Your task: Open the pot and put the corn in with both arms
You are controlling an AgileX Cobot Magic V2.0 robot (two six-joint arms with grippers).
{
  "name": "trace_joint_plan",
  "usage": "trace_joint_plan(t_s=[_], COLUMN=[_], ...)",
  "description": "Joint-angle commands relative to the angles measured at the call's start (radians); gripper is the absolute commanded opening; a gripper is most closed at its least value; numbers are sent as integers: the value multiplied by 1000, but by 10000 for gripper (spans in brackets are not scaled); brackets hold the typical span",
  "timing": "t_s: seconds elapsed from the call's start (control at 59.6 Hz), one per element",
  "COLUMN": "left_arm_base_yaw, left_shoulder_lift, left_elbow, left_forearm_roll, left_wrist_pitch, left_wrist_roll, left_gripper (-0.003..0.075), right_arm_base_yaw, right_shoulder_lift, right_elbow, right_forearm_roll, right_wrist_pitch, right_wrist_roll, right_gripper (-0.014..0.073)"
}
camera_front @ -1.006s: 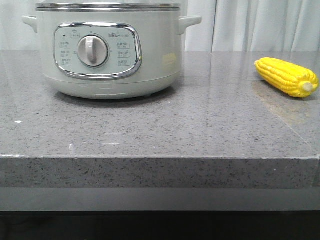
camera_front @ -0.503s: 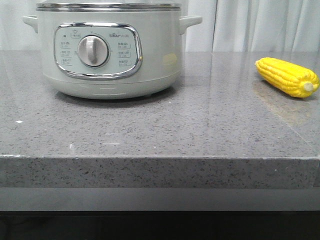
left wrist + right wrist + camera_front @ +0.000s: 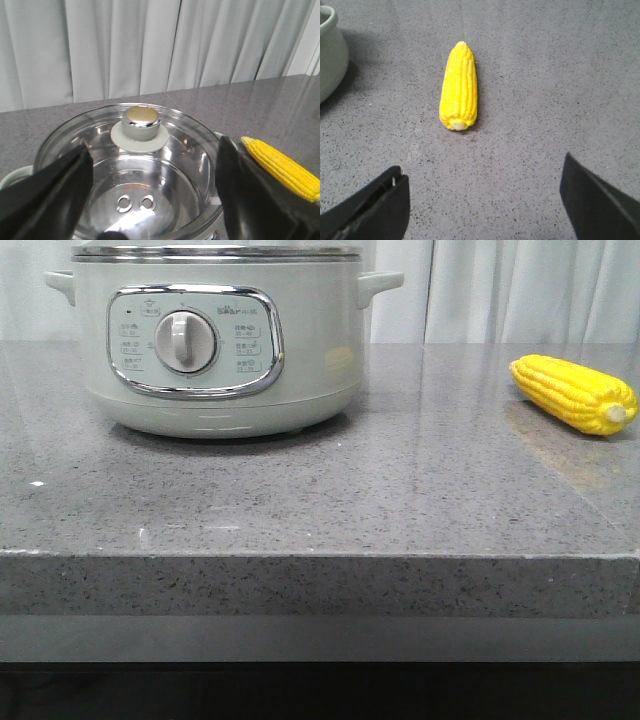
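The pale mint pot [image 3: 215, 345] stands at the back left of the grey counter, its dial facing me and its metal-rimmed lid [image 3: 215, 253] on. In the left wrist view the glass lid [image 3: 130, 170] with its chrome knob [image 3: 140, 122] lies just beyond my left gripper [image 3: 152, 187], which is open above it, fingers [image 3: 55, 192] wide apart. The yellow corn [image 3: 573, 393] lies on the counter at the right. My right gripper [image 3: 482, 195] hovers open over the counter, with the corn [image 3: 459, 86] a short way ahead of it, stub end towards the fingers. Neither arm shows in the front view.
The counter's front edge [image 3: 320, 555] runs across the front view, with a drop below. White curtains [image 3: 520, 290] hang behind the counter. A curve of the pot's wall [image 3: 330, 50] shows beside the corn in the right wrist view.
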Motion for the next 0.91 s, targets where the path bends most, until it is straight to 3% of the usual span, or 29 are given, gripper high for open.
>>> trace_joint_plan(t_s=[0.0,0.537,0.889], left_arm_base_yaw=[-20,8,23], left_shoulder_lift=[66,449,549], left_elbow=[-93,-455,-500], left_forearm_roll=[-10,0,-2], left_wrist_pitch=[-99,-107,-108], left_wrist_roll=[0,0,0], left_gripper=[512,512,512], right_arm_base_yaw=[-6,-6,-6], right_shoulder_lift=[9,9,9], right_elbow=[-33,-33,-33], right_forearm_roll=[-10,-10,-10], right_wrist_pitch=[-70,-76,-76], right_wrist_roll=[-8,-8,-8], right_gripper=[625,625,625])
